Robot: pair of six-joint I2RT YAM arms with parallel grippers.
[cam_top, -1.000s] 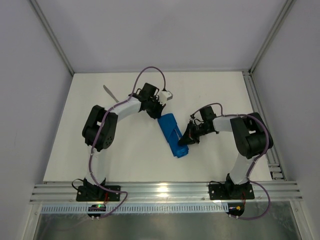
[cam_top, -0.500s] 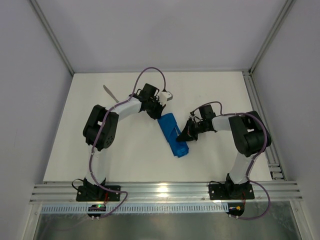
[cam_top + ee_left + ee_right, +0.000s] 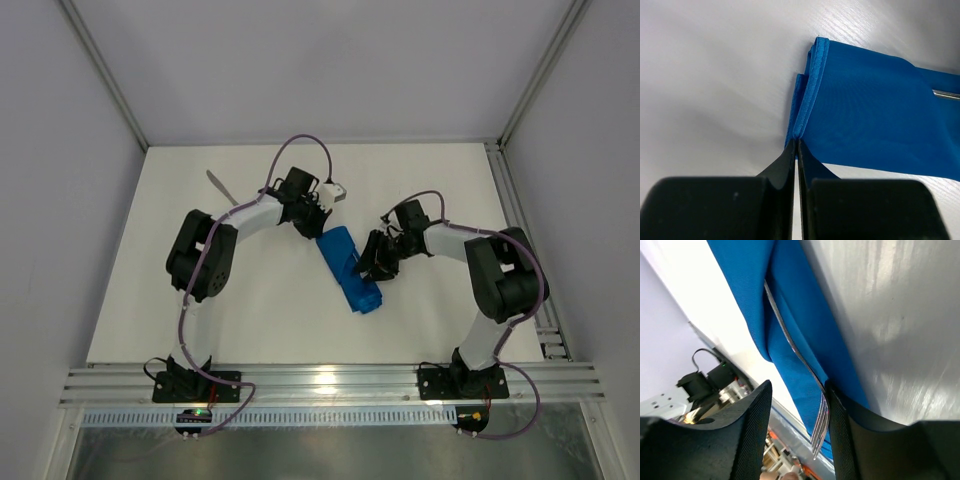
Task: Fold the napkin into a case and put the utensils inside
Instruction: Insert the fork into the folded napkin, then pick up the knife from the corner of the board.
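The blue napkin (image 3: 350, 270) lies as a narrow folded case in the middle of the table. My left gripper (image 3: 318, 232) is at the napkin's far end. In the left wrist view the left gripper (image 3: 798, 142) is shut on the hem of the napkin (image 3: 875, 110). My right gripper (image 3: 373, 262) stands at the case's right side. In the right wrist view the right gripper (image 3: 800, 412) is open around the fork (image 3: 819, 427). The fork's tines lean on one finger and its handle runs into a fold of the napkin (image 3: 807, 315). The knife (image 3: 219, 186) lies far left, apart from both grippers.
An aluminium rail (image 3: 330, 380) runs along the near edge of the white table (image 3: 270, 320), and another rail (image 3: 525, 230) along its right side. Grey walls close in the back and both sides.
My right gripper has opened and let go of the fork, and it has shifted a little toward the far end of the case. The left gripper has stayed shut on the napkin.
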